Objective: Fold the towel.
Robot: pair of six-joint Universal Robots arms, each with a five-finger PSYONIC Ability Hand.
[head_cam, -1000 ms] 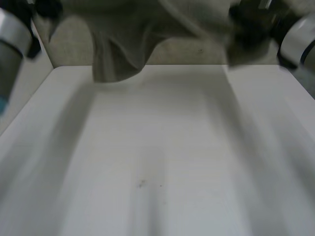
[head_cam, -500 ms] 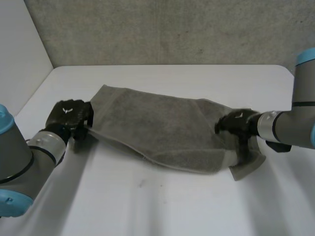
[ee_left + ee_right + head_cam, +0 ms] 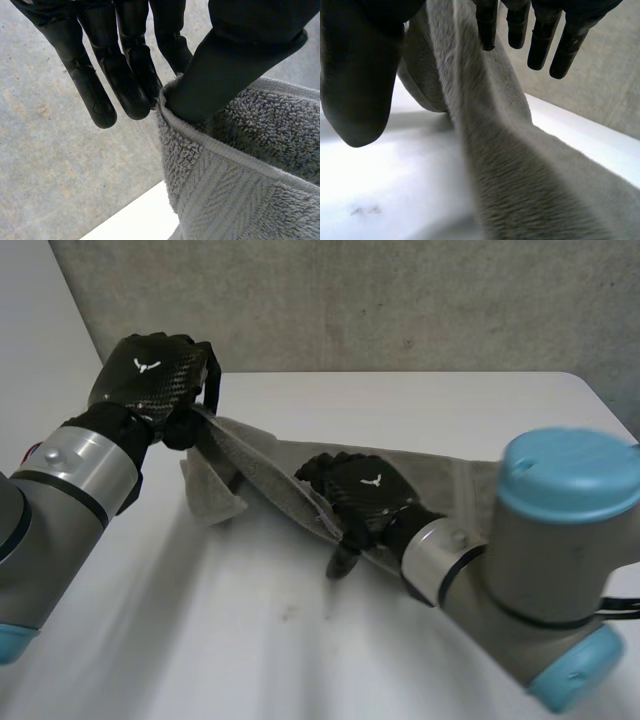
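Left hand (image 3: pixel 150 375): pinching a raised edge of the grey terry towel (image 3: pixel 270 475).
Right hand (image 3: pixel 360 490): mid-towel; grip unclear.
Progress: no fold finished.

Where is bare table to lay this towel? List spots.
Bare table in front, between left arm and right arm; also a strip between towel and wall. Crowded mid-table, where left hand and right hand meet the towel.

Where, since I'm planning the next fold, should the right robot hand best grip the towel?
Probably the end of the towel lying flat on the table, past the right robot hand, coming from the robot's right: the left robot hand pinches the raised opposite end.
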